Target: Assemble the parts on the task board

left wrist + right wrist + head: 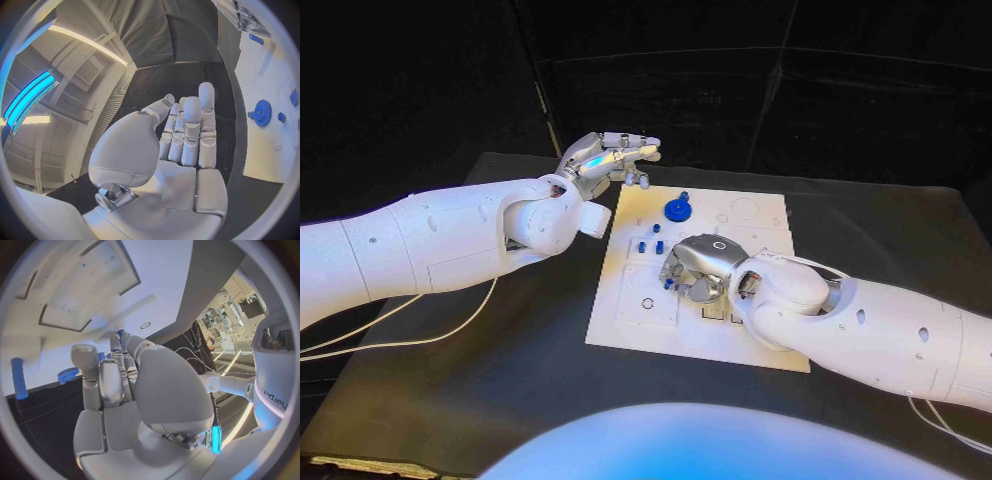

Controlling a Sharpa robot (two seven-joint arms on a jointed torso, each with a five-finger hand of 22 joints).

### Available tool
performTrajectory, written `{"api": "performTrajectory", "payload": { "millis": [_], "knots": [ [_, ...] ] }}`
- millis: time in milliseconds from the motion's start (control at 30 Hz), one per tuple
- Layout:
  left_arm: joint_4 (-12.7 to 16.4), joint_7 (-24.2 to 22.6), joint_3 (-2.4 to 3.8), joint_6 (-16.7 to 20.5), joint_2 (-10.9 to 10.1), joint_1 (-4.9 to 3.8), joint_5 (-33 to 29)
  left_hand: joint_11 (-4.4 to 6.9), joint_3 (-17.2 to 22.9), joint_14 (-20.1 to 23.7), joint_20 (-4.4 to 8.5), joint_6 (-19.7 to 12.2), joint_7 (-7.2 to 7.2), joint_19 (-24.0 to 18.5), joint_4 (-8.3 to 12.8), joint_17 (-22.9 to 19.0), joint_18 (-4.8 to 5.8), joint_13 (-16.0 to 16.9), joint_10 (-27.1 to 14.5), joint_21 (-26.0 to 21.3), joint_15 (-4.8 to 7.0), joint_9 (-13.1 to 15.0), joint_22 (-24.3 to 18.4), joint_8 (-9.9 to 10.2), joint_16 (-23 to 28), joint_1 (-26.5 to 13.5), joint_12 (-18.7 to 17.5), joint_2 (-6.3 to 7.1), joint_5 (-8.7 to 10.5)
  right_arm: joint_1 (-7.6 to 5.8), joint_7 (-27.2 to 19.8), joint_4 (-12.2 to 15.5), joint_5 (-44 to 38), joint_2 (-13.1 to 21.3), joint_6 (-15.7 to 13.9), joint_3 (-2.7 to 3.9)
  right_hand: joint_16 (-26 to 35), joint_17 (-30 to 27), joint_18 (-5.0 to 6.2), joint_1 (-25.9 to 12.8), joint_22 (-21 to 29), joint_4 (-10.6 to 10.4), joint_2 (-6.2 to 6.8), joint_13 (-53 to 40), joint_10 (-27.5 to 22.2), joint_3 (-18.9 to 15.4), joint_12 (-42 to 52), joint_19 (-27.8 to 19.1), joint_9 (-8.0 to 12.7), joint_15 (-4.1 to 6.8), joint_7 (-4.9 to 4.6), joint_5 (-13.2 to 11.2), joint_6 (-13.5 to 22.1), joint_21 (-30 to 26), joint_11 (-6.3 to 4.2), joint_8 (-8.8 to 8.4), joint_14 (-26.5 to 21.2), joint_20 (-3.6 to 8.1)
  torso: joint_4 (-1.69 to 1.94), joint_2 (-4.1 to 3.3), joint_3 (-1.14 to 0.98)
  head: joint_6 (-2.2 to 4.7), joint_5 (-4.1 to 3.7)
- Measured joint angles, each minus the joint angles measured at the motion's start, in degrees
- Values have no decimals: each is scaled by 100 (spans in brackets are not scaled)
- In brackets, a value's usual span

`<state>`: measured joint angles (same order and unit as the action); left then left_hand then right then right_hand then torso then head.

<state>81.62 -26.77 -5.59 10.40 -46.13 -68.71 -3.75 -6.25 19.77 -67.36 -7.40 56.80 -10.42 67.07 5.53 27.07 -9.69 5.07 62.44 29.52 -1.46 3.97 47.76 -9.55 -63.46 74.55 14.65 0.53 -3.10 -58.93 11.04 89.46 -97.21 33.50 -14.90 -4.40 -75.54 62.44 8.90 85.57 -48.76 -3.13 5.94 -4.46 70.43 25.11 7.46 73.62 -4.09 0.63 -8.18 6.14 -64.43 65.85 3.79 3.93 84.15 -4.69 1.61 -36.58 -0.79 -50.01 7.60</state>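
The white task board lies in the middle of the black table. A blue gear stands near its far edge, with small blue pegs just in front of it. My right hand is down on the board's middle, fingers curled. In the right wrist view its thumb and fingertips meet around a small blue part. My left hand hovers above the board's far left corner. In the left wrist view its fingers are straight and hold nothing, with the gear off to one side.
Rectangular recesses and small holes mark the board. A loose blue peg lies beside the gear. White cables hang off the table's left side. Bare black table surrounds the board.
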Motion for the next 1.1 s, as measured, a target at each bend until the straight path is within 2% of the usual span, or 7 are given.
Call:
{"api": "performTrajectory", "payload": {
  "millis": [233,400,533,633,767,933,1100],
  "knots": [
    [6,22,0,-28,-5,0,0,0,0,0,0,-21,-21,0,0,-8,0,0,0,-19,0,0,0,0,0,0,0,0,0,0,-4,-42,9,-25,37,2,0,-39,0,-141,41,0,29,0,0,0,0,0,1,0,0,1,0,0,-1,0,0,0,0,-1,-1,0,0],
    [8,36,0,-44,-8,0,0,0,0,0,0,-21,-21,0,0,-8,0,0,0,-23,0,0,1,0,0,0,0,0,0,0,-4,-87,13,-31,56,2,57,-131,0,-310,114,0,126,53,-250,0,-118,-53,30,-2,-84,34,187,-50,98,-30,-2,-52,0,-1,-1,0,0],
    [8,46,0,-52,-8,0,0,-4,0,0,0,-21,-21,0,0,-8,0,0,-4,-22,0,0,-1,0,0,0,0,0,0,0,-3,-113,21,-32,67,1,199,-350,0,-447,255,-25,205,82,-631,-25,-306,-137,35,-116,-168,39,349,-161,214,-30,-13,-137,0,0,-1,0,1],
    [8,51,0,-57,-8,0,0,-21,0,0,0,-21,-21,0,0,-14,0,0,-21,-22,0,0,-5,0,0,0,0,0,0,0,-6,-117,35,-34,69,2,232,-442,0,-476,348,-26,235,87,-798,-25,-335,-185,34,-115,-225,39,410,-225,259,-30,-11,-185,0,1,-2,0,5],
    [8,57,0,-62,-9,0,0,-21,0,0,0,-21,-21,0,0,-14,0,0,-21,-22,0,0,-4,0,0,0,0,0,0,0,-20,-120,62,-34,68,2,247,-470,0,-514,437,-18,272,89,-893,-66,-349,-206,34,-155,-228,59,466,-276,296,-30,-11,-206,0,1,-2,0,11],
    [3,64,0,-69,-8,0,0,-21,0,0,0,-21,-21,0,0,-14,0,0,-21,-22,0,0,-4,0,0,0,0,0,0,0,-55,-95,95,-5,38,-2,252,-488,0,-513,446,-2,271,88,-893,-81,-349,-206,34,-155,-229,67,467,-285,296,-30,-11,-206,0,1,-6,0,14],
    [2,71,0,-74,-11,0,0,-21,0,0,0,-21,-21,0,0,-13,0,0,-21,-22,0,0,-4,0,0,0,0,0,0,4,-104,37,121,144,-67,-3,274,-518,0,-513,446,15,271,80,-893,-98,-326,-206,34,-155,-226,107,510,-285,296,-30,-11,-206,-1,1,-7,1,14]
  ]
}}
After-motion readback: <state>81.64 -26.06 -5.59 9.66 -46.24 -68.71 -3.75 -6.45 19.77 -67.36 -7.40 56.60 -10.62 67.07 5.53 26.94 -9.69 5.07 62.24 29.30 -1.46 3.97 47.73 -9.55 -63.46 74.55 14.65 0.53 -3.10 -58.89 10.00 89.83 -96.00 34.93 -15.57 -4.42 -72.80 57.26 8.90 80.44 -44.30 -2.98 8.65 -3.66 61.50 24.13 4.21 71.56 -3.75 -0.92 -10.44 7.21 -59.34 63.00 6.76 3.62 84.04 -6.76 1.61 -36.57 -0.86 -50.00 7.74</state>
